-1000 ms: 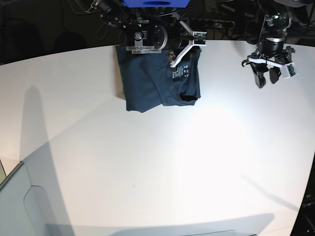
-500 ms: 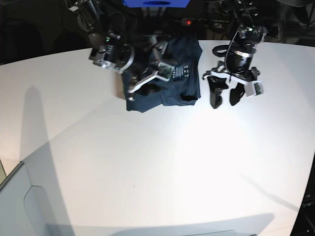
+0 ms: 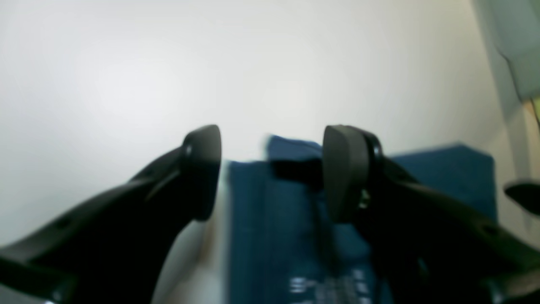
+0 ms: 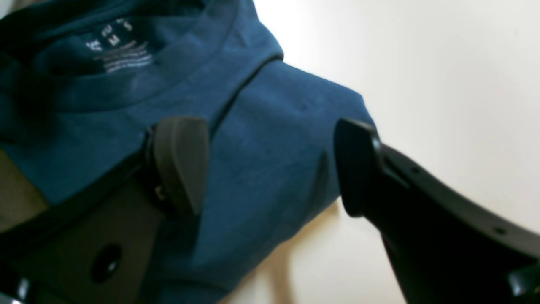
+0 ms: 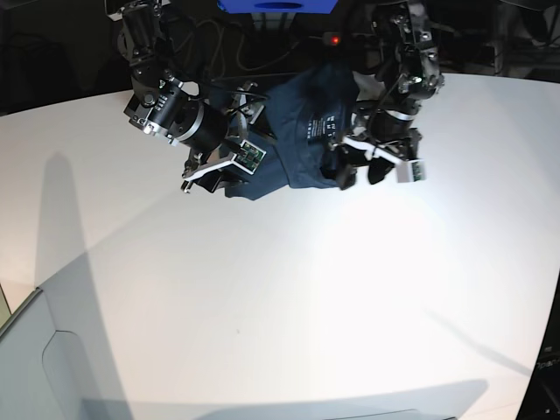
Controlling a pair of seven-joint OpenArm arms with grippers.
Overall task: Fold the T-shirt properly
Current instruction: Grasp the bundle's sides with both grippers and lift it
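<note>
Lying in a loose bundle at the far edge of the table (image 5: 289, 297), the T-shirt (image 5: 302, 153) appears far from done; neck label faces up, and the near hem looks uneven, so most of the folding probably remains. Left in the base view, the right gripper (image 4: 270, 164) hovers over the bundle's corner, jaws wide, holding nothing. Right of it, the left gripper (image 3: 272, 173) straddles the opposite edge, jaws likewise wide and empty; contact cannot be confirmed through the blur. Ample bare tabletop lies nearer the camera for repositioning.
</note>
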